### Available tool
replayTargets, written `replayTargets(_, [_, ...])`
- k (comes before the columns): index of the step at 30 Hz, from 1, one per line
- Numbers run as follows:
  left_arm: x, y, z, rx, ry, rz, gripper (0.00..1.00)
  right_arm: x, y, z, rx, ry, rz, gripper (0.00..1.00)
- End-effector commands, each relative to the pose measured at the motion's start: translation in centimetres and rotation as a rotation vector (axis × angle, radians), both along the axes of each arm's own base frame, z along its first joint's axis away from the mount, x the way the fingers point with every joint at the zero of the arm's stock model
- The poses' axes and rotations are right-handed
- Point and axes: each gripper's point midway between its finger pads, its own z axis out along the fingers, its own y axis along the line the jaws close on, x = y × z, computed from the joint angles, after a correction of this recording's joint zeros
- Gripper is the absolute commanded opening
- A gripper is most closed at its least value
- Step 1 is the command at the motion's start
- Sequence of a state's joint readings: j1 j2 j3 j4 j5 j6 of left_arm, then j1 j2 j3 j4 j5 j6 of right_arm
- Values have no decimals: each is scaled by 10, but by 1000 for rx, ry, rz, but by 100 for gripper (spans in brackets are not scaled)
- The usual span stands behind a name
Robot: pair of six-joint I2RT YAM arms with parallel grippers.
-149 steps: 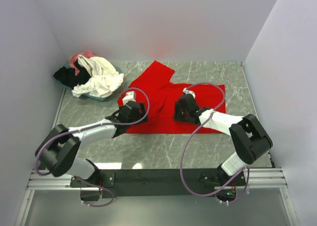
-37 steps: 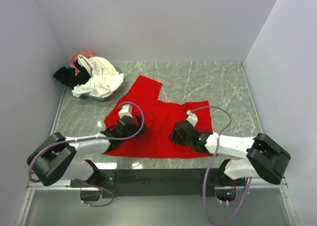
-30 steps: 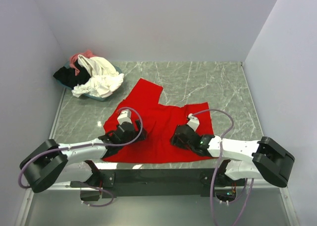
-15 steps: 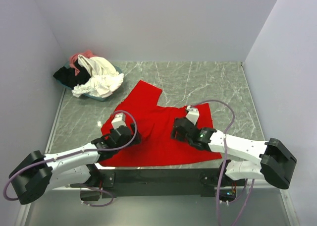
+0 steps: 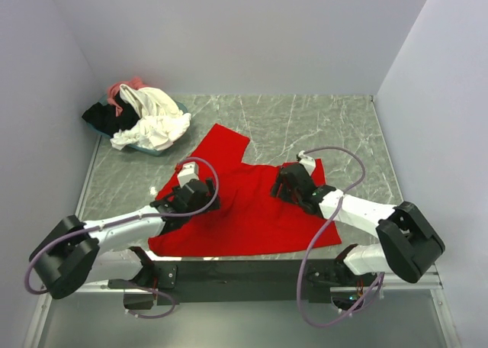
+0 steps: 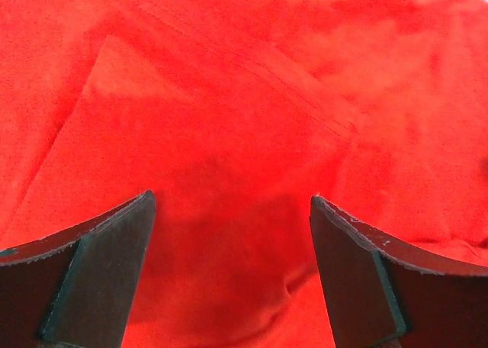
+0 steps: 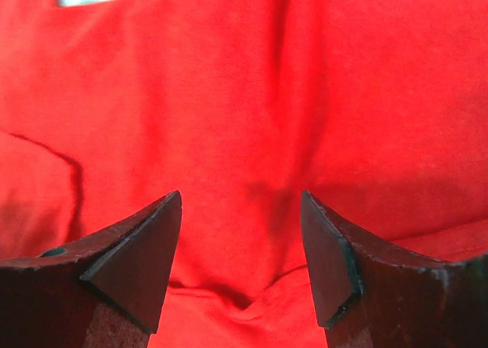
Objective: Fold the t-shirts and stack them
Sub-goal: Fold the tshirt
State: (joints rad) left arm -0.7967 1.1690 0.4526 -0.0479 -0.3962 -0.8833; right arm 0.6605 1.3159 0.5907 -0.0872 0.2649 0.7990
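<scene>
Top view: red t-shirt point(image 5: 244, 211) spread flat on table point(image 5: 335, 127) near arms, laid out for folding; other t-shirts point(image 5: 149, 119) heaped far left. Left wrist: left hand point(image 6: 230, 199) released, gaping above red cloth. Right wrist: right hand point(image 7: 241, 194) released, holding nothing

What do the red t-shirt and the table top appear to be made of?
Red t-shirt: soft matte knit cloth, probably cotton; it creases and shows stitched seams. Table top: hard, grey-green, white-veined, faintly glossy; looks like marble, perhaps a printed laminate.

Robot lab test cell, plain white walls point(image 5: 229, 35) boxing a grey marbled table point(image 5: 328, 123), arms point(image 5: 122, 230) bolted to metal rail point(image 5: 80, 276)
</scene>
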Motion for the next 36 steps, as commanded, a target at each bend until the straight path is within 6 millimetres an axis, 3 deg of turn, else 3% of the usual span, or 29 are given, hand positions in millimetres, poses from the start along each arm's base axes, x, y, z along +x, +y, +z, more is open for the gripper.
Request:
replayTargets(1, [13, -9, 8, -13, -19, -19, 88, 4, -1, -7, 48, -6, -8, 70])
replayTargets(13, [5, -4, -31, -23, 72, 3, 89, -1, -16, -37, 88, 47, -55, 70])
replayTargets(20, [0, -7, -32, -62, 69, -19, 88, -15, -29, -61, 125, 141, -107, 70])
replayTargets(31, [-11, 1, -42, -48, 79, -44, 89, -25, -59, -56, 109, 116, -217, 70])
replayTargets(36, [-14, 9, -41, -51, 76, -21, 89, -23, -62, -49, 128, 111, -238, 70])
